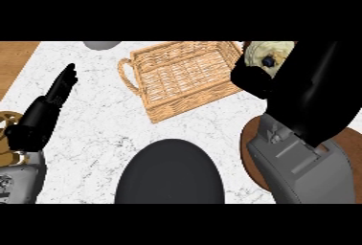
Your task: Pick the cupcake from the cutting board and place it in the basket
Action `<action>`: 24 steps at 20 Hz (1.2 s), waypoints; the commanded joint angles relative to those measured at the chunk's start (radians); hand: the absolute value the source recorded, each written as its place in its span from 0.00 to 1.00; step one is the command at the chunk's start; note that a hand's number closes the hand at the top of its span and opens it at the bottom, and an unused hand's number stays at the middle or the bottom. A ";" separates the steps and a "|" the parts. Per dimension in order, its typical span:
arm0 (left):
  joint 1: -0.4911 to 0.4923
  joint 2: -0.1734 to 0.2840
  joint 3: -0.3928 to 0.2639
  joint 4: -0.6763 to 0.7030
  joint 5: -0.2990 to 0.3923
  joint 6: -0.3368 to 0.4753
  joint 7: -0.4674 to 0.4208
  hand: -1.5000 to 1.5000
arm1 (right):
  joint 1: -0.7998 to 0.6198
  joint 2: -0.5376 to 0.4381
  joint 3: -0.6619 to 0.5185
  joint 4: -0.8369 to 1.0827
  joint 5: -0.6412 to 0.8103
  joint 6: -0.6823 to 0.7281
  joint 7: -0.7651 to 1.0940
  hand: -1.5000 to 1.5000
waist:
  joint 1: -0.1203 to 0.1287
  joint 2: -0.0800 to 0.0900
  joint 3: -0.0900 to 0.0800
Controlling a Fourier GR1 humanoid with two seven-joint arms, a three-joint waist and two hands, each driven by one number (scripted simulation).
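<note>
Item: cupcake [272,53], at one o'clock, held in my right hand [256,79], fingers curled round it, just beside the wicker basket's [182,76] right rim. Item: basket, at twelve o'clock on the marble counter [99,129]. Item: cutting board [249,158], round, at four o'clock beneath my right forearm. Item: my left hand [44,111], at nine o'clock, fingers straight, resting.
</note>
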 commanded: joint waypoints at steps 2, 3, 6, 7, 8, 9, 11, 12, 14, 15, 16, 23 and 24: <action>0.021 -0.027 -0.034 -0.033 -0.022 0.012 0.007 0.50 | -0.274 0.006 -0.068 0.189 -0.104 0.090 0.226 1.00 | 0.027 0.005 0.001; -0.043 -0.014 -0.011 0.046 -0.007 0.000 0.004 0.50 | -0.306 0.006 -0.081 0.208 -0.139 0.100 0.234 1.00 | 0.011 0.010 0.001; -0.050 0.007 0.004 0.033 -0.004 -0.008 0.000 0.50 | -0.400 0.006 -0.139 0.371 -0.163 0.040 0.225 1.00 | 0.030 0.013 0.001; -0.028 -0.035 -0.039 0.041 -0.038 0.019 -0.020 0.50 | -0.421 0.006 -0.200 0.429 -0.191 0.018 0.181 1.00 | 0.031 0.018 0.001; -0.032 -0.019 -0.026 0.013 -0.018 0.000 -0.009 0.50 | -0.444 0.006 -0.203 0.471 -0.174 -0.016 0.202 1.00 | 0.038 0.015 0.001; -0.036 -0.011 -0.011 0.027 -0.019 0.007 -0.008 0.50 | -0.459 0.006 -0.199 0.494 -0.190 -0.017 0.216 1.00 | 0.033 0.014 0.001; -0.033 -0.004 -0.007 0.008 0.000 -0.014 0.012 0.50 | -0.506 0.006 -0.298 0.565 -0.190 -0.033 0.176 1.00 | 0.033 0.015 0.002; -0.015 -0.038 -0.045 0.022 -0.032 0.008 -0.014 0.50 | -0.510 0.006 -0.276 0.585 -0.230 -0.042 0.199 1.00 | 0.029 0.014 0.002; -0.025 -0.030 -0.030 0.003 -0.022 0.008 -0.010 0.50 | -0.555 0.006 -0.317 0.696 -0.239 -0.053 0.177 1.00 | 0.040 0.017 0.001; -0.054 -0.009 -0.013 0.028 -0.011 -0.010 -0.005 0.50 | -0.551 0.006 -0.287 0.720 -0.266 -0.070 0.213 1.00 | 0.042 0.018 0.001; -0.063 -0.005 -0.004 0.057 -0.005 -0.015 -0.012 0.50 | -0.564 0.006 -0.319 0.772 -0.272 -0.084 0.172 1.00 | 0.036 0.022 0.001; -0.035 -0.008 0.001 0.020 -0.005 -0.007 -0.010 0.50 | -0.625 0.006 -0.402 0.965 -0.290 -0.047 0.209 1.00 | 0.025 0.012 0.001; -0.039 -0.031 -0.035 0.000 -0.021 -0.003 0.012 0.50 | -0.642 0.006 -0.381 1.020 -0.299 -0.037 0.234 1.00 | 0.041 0.014 0.001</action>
